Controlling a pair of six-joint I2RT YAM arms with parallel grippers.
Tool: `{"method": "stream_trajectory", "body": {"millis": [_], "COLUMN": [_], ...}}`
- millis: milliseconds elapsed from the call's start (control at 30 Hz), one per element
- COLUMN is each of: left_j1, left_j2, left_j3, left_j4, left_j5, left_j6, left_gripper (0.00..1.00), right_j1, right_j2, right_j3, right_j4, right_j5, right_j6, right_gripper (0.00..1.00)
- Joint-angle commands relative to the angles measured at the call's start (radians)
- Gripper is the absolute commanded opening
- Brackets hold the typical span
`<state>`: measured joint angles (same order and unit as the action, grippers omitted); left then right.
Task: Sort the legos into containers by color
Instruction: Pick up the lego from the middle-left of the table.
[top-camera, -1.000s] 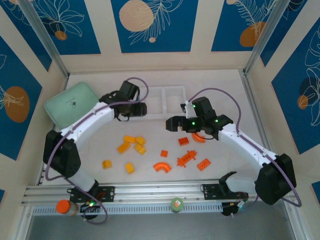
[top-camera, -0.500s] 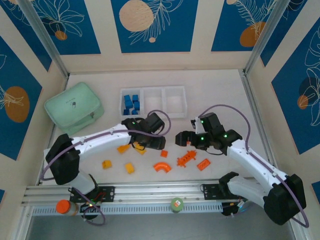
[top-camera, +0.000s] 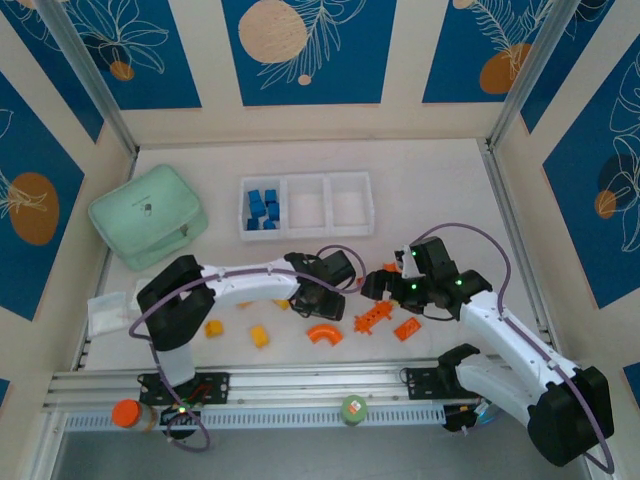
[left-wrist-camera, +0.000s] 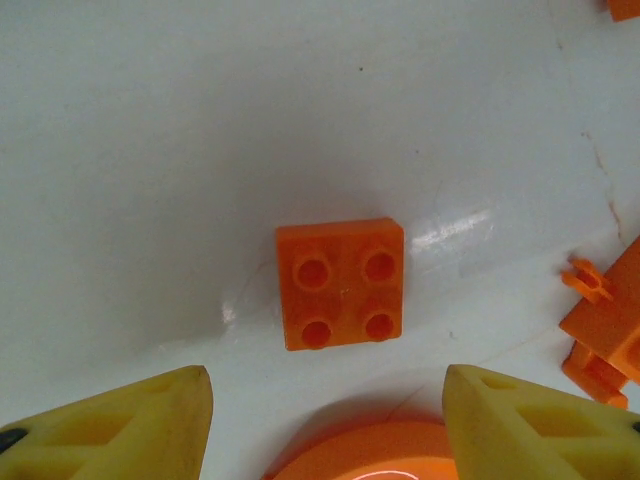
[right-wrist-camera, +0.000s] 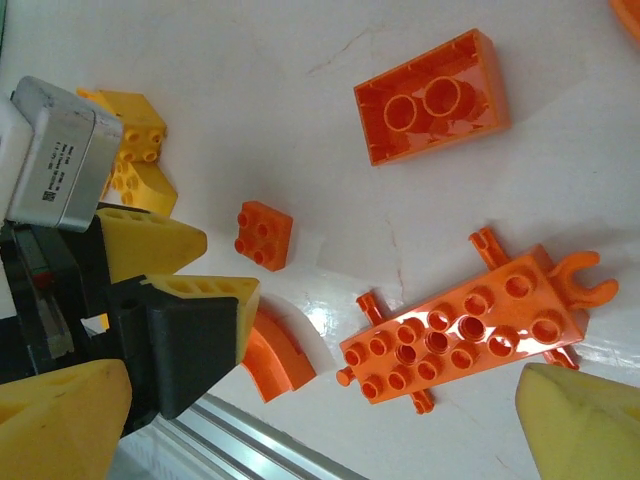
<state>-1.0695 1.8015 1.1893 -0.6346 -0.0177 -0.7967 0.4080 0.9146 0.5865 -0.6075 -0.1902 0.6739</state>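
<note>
While left pincer (left-wrist-camera: 325, 396) gapes, orange brick (left-wrist-camera: 342, 283) lies clear.

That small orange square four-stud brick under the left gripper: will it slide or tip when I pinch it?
The small orange square brick looks like rigid moulded plastic, so it is probably stiff. It lies flat, studs up, low and wide, so tipping seems unlikely. The shiny white table suggests it may skid if touched on one side first.

Blue legos (top-camera: 263, 208) in translucent tray's (top-camera: 330, 233) left compartment; orange legos (top-camera: 323, 334), yellow legos (top-camera: 259, 335) loose outside it.
</note>
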Motion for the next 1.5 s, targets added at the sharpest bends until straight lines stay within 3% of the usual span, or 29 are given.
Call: {"method": "stream_trajectory", "body": {"millis": [0, 500, 767, 933, 1267, 1467], "left_j1": [-0.013, -0.014, -0.016, -0.015, -0.006, 0.059], "left_j2": [0.037, 0.146, 0.147, 0.111, -0.016, -0.076], "left_j3": [0.046, 0.11, 0.095, 0.095, 0.122, 0.192], "left_j4": [-0.004, -0.053, -0.043, -0.044, -0.11, -0.173], "left_j5": [-0.029, -0.064, -0.062, -0.076, -0.134, -0.207], "left_j6": [-0.014, -0.005, -0.016, -0.009, 0.034, 0.115], "left_gripper": [0.62, 0.53, 0.39, 0.32, 0.31, 0.31], "right_j1": [-0.014, -0.043, -0.055, -0.061, -0.066, -0.066], "right_j2": [0.001, 0.008, 0.014, 0.012, 0.016, 0.052], "right_j3": [-0.018, -0.038, -0.044, -0.039, 0.015, 0.077], "right_j4": [-0.013, 0.015, 0.026, 0.025, -0.006, 0.02], "right_j5": [-0.043, -0.075, -0.087, -0.096, -0.101, -0.11], "right_j6": [-0.003, -0.019, -0.027, -0.037, -0.093, -0.106], "right_gripper": [0.99, 0.99, 0.99, 0.99, 0.99, 0.99]}}
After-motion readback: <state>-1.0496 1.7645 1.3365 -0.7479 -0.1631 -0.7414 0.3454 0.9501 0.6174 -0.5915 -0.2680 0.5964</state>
